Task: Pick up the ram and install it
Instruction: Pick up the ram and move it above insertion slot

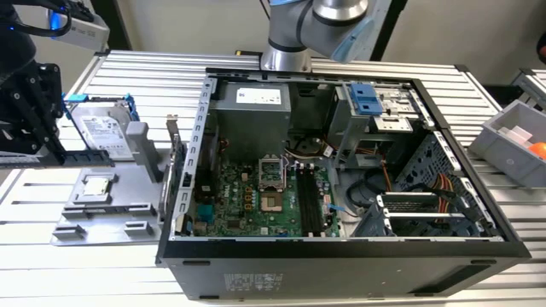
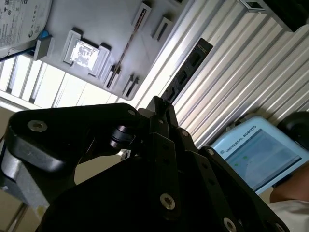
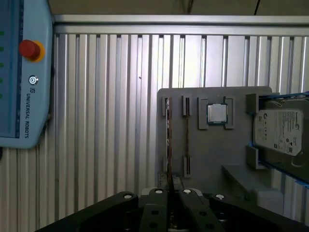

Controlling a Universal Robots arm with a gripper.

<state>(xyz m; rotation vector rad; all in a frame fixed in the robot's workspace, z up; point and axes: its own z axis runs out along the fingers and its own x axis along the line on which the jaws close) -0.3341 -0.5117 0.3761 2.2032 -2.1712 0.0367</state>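
Ribbed metal surface [image 3: 106, 121] is shown beneath the gripper [image 3: 169, 203], which is clamped around the middle of the ram [image 3: 168, 145], held on edge in the air clear of the grey tray [image 3: 217, 159] with its long axis projecting straight ahead, well apart from the black slots [image 1: 307, 198] inside the computer case [image 1: 341, 252].
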